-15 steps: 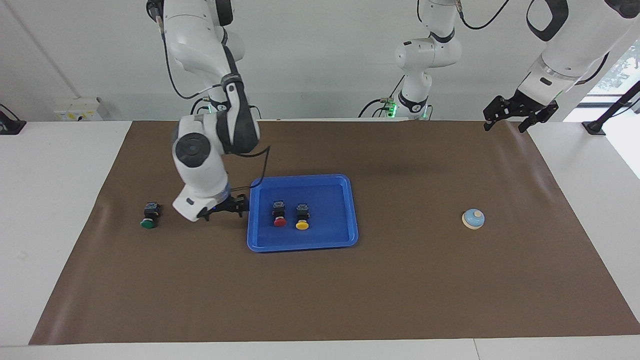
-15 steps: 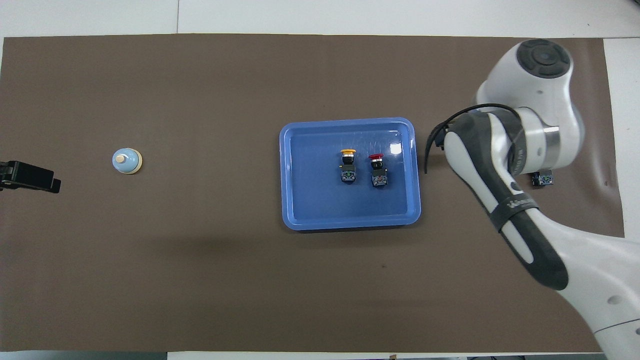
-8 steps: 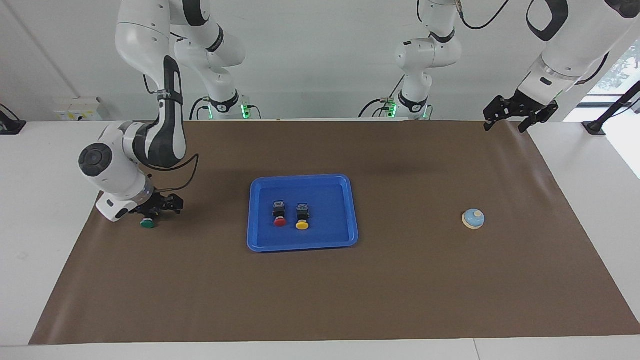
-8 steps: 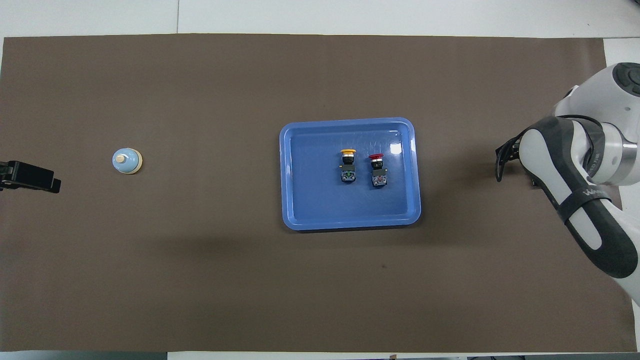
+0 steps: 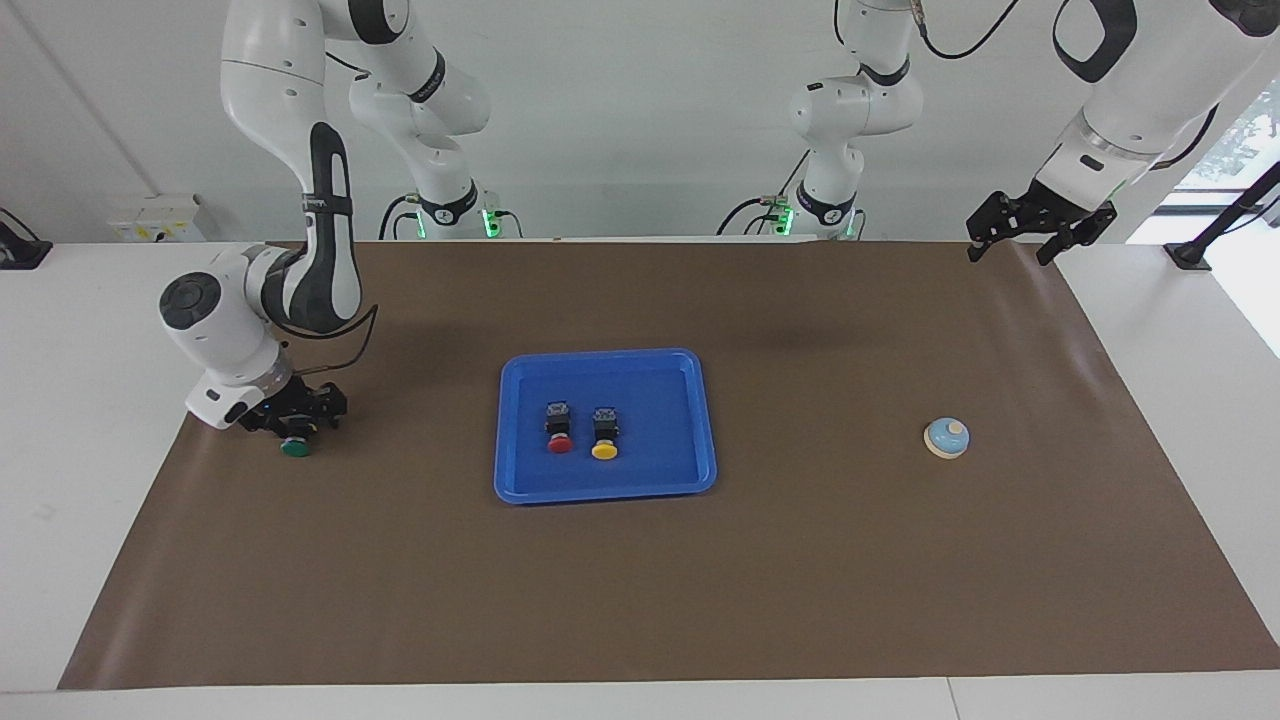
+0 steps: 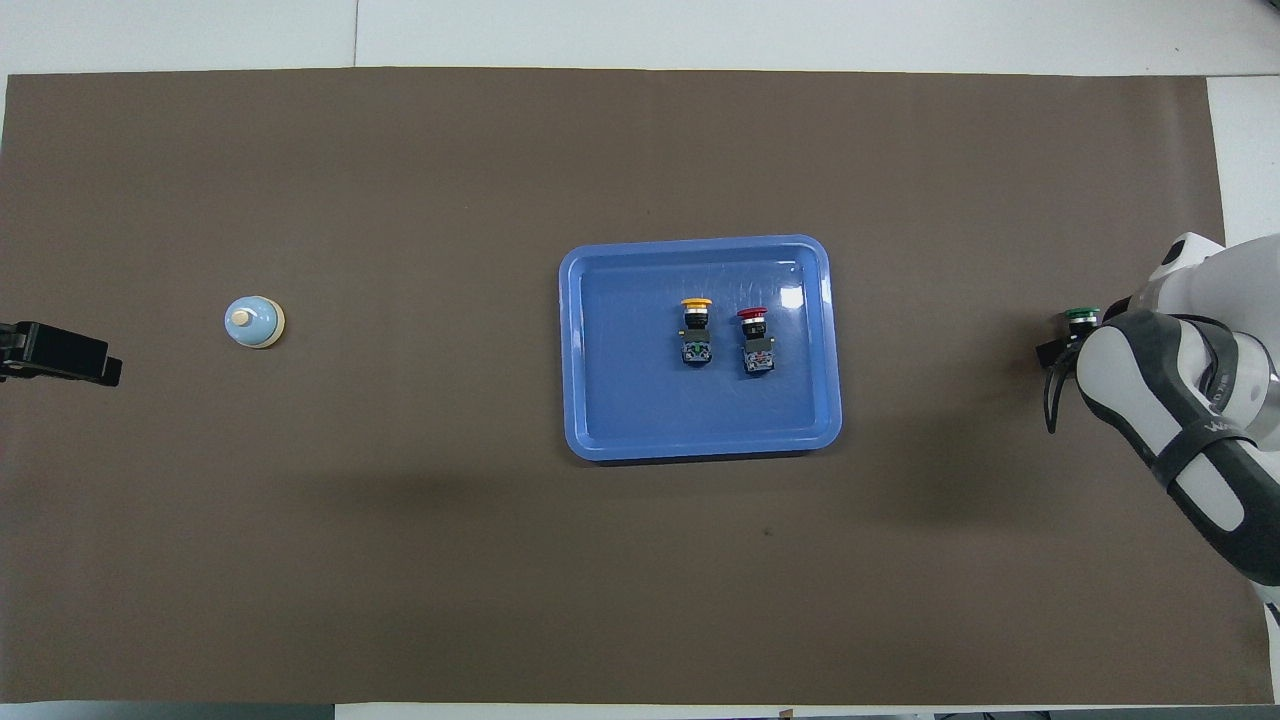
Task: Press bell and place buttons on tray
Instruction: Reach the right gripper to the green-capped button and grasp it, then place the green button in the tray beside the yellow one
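So two of the three buttons are already sorted: the red button and the yellow button are seen lying side by side inside the tray, caps pointed away from the robots. The green button is the one left out, sitting on the brown mat well toward the right arm's end of the worktop, near the mat's edge.

The right gripper is parked low right on top of that green button, and only the green cap can be made out poking from under it. Whether the jaws are closed on the body or just straddling it can't be told from either view. The left gripper is hung up over the middle of the mat's edge at the left arm's end, jaws spread wide, nothing held, just waiting.

The bell is sat alone near the left arm's end, untouched as far as can be judged, so that press probably remains to be done.

Room-wise, plenty of bare mat is left between green button and tray, and open floor is available in the tray beside the red one. Only the raised rim needs clearing.
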You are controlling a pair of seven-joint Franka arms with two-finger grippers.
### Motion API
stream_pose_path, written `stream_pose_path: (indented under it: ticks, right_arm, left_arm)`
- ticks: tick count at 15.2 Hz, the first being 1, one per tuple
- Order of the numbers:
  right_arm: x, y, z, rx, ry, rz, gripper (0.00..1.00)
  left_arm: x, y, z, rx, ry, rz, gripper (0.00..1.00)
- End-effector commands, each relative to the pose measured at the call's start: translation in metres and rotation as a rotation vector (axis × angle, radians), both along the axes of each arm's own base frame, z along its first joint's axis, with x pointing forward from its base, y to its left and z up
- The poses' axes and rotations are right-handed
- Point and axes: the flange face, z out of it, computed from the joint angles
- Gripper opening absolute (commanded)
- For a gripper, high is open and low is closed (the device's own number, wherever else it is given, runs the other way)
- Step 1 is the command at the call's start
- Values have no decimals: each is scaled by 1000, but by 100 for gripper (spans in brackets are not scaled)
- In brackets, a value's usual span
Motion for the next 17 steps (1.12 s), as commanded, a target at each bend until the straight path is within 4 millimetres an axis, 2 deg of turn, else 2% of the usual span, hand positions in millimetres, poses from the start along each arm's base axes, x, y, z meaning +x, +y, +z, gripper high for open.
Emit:
stream_pose_path:
  ticks: [1,3,4,5,6,7,9,11,12,14,15,16,17]
  right_arm:
    - [-1,6,8,2,-1,46,0]
    - [8,20,22,11,31,63,0]
    - [17,37,35,16,47,78,0]
    - [27,66,50,16,64,86,0]
    - [37,105,65,11,80,88,0]
    - [44,157,77,3,79,78,0]
    - [39,265,79,-3,31,-9,0]
    - [26,364,72,28,-47,-34,0]
    - [21,399,72,64,-57,-35,0]
    - [24,448,72,128,-49,-106,0]
    - [9,484,63,126,-42,-99,0]
    - [-1,507,50,125,-43,-90,0]
    - [-3,516,42,139,-72,-79,0]
  left_arm:
    - [-3,1,7,0,-3,-7,100]
    - [-3,1,6,0,-2,-7,100]
    - [-3,1,6,0,-2,-7,100]
    - [-3,1,6,0,-2,-7,100]
    - [-3,0,6,0,-2,-9,100]
    - [-3,1,6,0,-2,-7,100]
    - [-3,1,6,0,-2,-7,100]
    - [-3,1,6,0,-2,-7,100]
    - [-3,1,6,0,-2,-7,100]
    - [-3,1,6,0,-2,-7,100]
    - [-3,0,6,0,-2,-9,100]
    - [-3,1,6,0,-2,-7,100]
    - [-3,1,6,0,-2,-7,100]
